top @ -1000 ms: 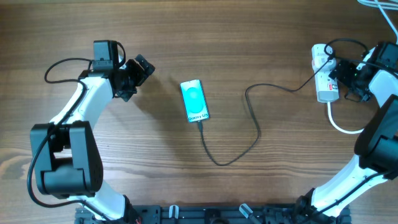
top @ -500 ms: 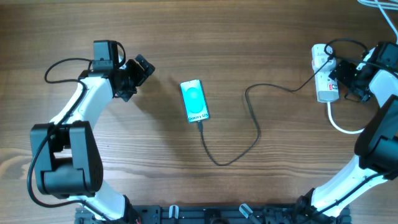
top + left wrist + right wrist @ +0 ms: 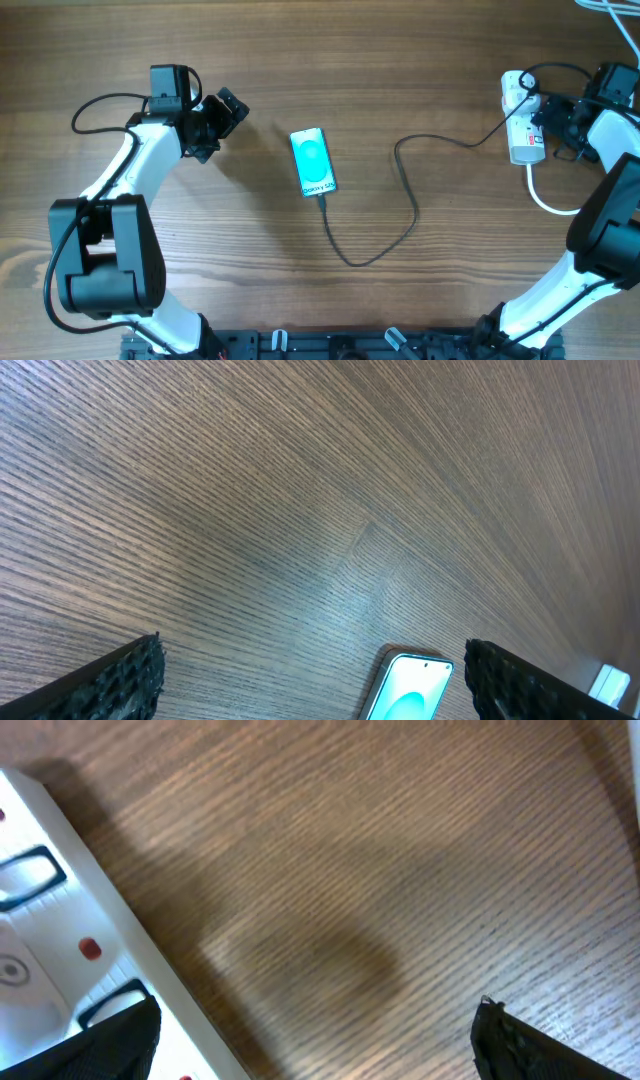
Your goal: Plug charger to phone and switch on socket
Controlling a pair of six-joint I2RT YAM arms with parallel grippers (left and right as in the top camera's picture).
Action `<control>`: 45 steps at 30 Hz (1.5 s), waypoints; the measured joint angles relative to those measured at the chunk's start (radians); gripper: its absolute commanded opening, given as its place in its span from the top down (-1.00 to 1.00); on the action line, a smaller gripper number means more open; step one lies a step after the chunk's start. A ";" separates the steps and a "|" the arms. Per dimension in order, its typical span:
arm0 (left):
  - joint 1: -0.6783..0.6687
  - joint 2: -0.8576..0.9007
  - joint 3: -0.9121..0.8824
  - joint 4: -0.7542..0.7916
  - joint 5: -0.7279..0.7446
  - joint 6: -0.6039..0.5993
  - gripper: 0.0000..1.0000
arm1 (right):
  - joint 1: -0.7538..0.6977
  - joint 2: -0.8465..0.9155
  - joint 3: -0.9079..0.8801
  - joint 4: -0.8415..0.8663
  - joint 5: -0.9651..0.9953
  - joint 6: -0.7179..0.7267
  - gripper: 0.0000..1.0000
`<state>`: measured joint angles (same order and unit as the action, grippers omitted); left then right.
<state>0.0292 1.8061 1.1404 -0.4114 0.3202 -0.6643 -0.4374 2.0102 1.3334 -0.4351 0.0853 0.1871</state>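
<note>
The phone (image 3: pixel 313 162) lies flat mid-table, its turquoise screen lit; its top end also shows in the left wrist view as the phone (image 3: pixel 410 690). The charger (image 3: pixel 405 185), a thin black cable, runs from the phone's near end, where its tip meets the phone, in a loop over to the socket (image 3: pixel 521 122) at the far right. My left gripper (image 3: pixel 222 126) (image 3: pixel 312 660) is open, left of the phone and apart from it. My right gripper (image 3: pixel 557 130) (image 3: pixel 320 1020) is open just right of the socket (image 3: pixel 40 950). One finger overlaps the socket's edge near its red marks.
A thick white cord (image 3: pixel 545 203) curves from the socket toward the right arm. More white cables (image 3: pixel 605 12) cross the far right corner. Bare wooden table (image 3: pixel 450 280) surrounds the phone and the cable loop.
My right wrist has shifted slightly. The left arm, phone, charger and socket have not moved.
</note>
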 measured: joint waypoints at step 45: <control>0.000 0.000 0.000 0.000 0.000 0.000 -1.00 | -0.023 -0.113 0.032 -0.127 -0.133 -0.120 -0.99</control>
<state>0.0292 1.8061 1.1404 -0.4110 0.3202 -0.6643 -0.4606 1.8973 1.3659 -0.5625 -0.0475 0.0669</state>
